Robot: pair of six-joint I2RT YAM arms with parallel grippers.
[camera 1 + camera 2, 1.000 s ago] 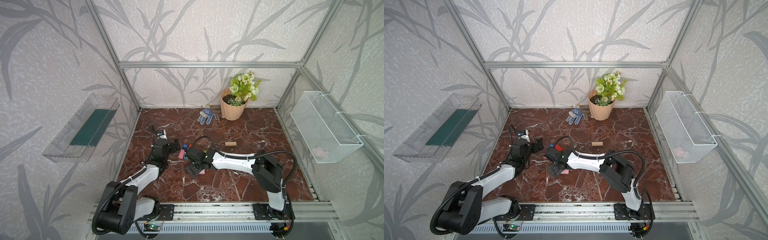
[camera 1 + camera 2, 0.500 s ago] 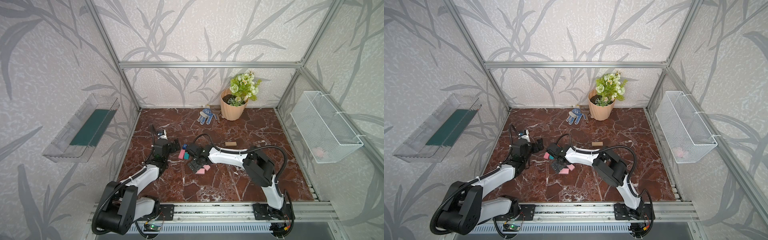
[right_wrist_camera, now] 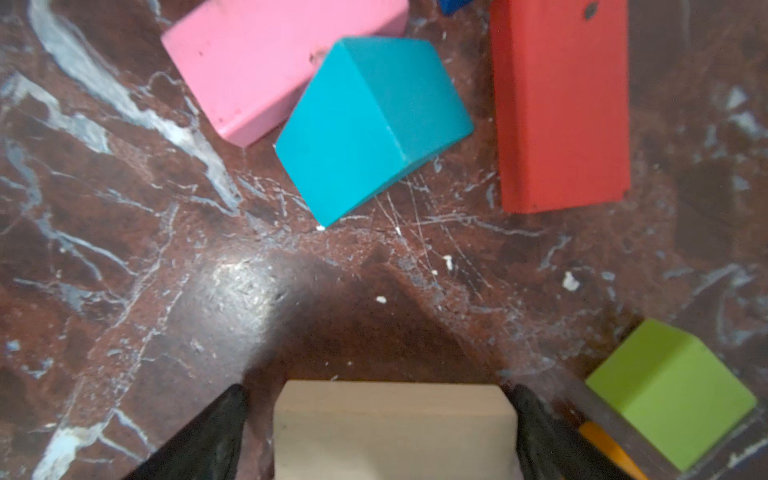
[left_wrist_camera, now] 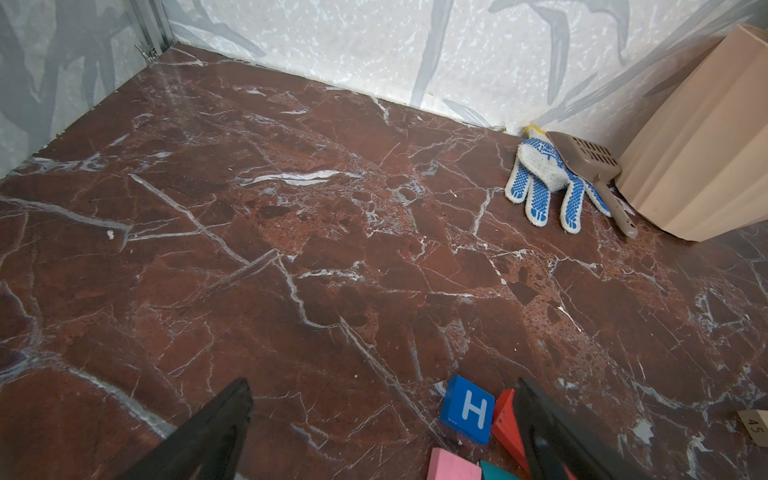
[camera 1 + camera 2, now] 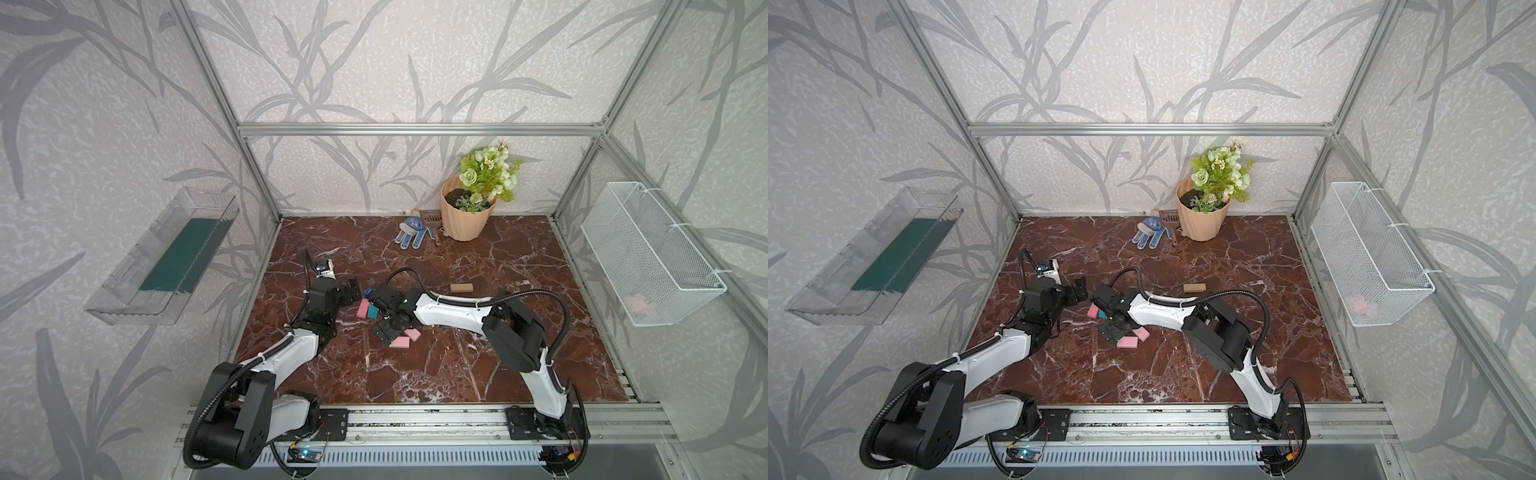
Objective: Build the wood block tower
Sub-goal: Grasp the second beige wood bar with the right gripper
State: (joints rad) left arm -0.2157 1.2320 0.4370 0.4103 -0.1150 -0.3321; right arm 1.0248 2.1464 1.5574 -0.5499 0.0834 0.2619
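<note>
In both top views: no tower standing, wood blocks loose mid-tabletop [image 5: 415, 374] between the arms. Right end effector [image 5: 385, 334] set across the middle, tipped down at the cluster. Near pink block [image 5: 400, 342] and second pink block [image 5: 412, 333] just beside it. Third pink block [image 5: 363, 308] touching teal block [image 5: 373, 311]. Lone tan block [image 5: 461, 287] well apart, toward the flowerpot [image 5: 463, 220]. Left end effector [image 5: 352, 289] near the cluster, clear of it. Left wrist view: left fingers [image 4: 232, 415] spread wide, nothing between, released. Blue H cube [image 4: 467, 409] touching red block [image 4: 505, 419]. Work glove [image 4: 544, 183] and scoop [image 4: 590, 162] by the flowerpot. Right wrist view: right end effector released, astride a plain tan block [image 3: 392, 428], a sliver of tabletop showing at one finger, no clamp yet. Plain tan block: unpainted pale wood, broad flat top, square-cut edges, blurred by closeness. Lime green block [image 3: 669, 390] and an orange sliver [image 3: 602, 440] just beside one finger. Teal, pink and red blocks beyond the fingertips. Step in hand, by judgement: grasp of the plain tan block. To do well: centre before closing, squeeze on the flat parallel faces, lift straight, avoid nudging the lime green block.
</note>
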